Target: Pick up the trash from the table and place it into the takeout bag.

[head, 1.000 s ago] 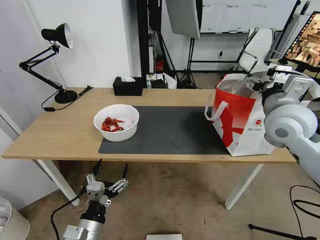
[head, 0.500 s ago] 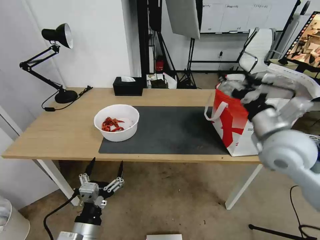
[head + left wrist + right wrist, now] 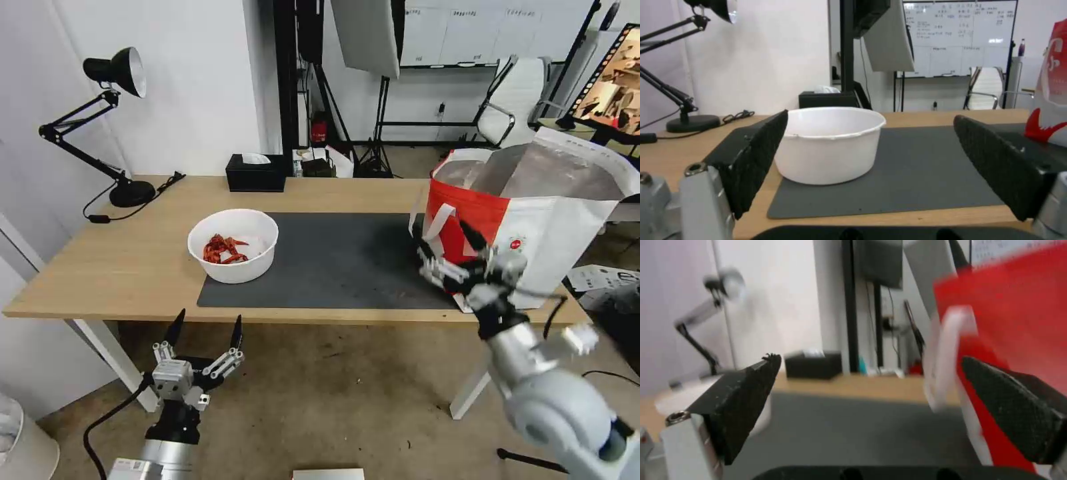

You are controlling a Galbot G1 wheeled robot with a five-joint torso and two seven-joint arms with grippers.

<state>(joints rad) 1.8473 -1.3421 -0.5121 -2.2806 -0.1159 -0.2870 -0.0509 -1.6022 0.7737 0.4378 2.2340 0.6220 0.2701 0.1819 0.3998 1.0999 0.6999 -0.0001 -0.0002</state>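
Left gripper (image 3: 205, 331), jaws spread wide and empty, is held above desk level, in front of the near edge of the desk (image 3: 120, 267). The white bowl (image 3: 233, 254) of red scraps sits ahead of and below it on the dark mat (image 3: 347, 267), framed between its fingers (image 3: 751, 156) in the left wrist view. Right gripper (image 3: 445, 250), jaws likewise apart and empty, is just in front of the red face of the takeout bag (image 3: 553, 227), close to a white loop handle (image 3: 437, 223) that passes between its fingers (image 3: 740, 400) in the right wrist view.

Risks, as judged: the right gripper may snag the loop handle and drag or topple the bag, since the handle lies within its open span. The bowl is wide against the jaw opening; a poor hold on the rim might tip out the scraps.
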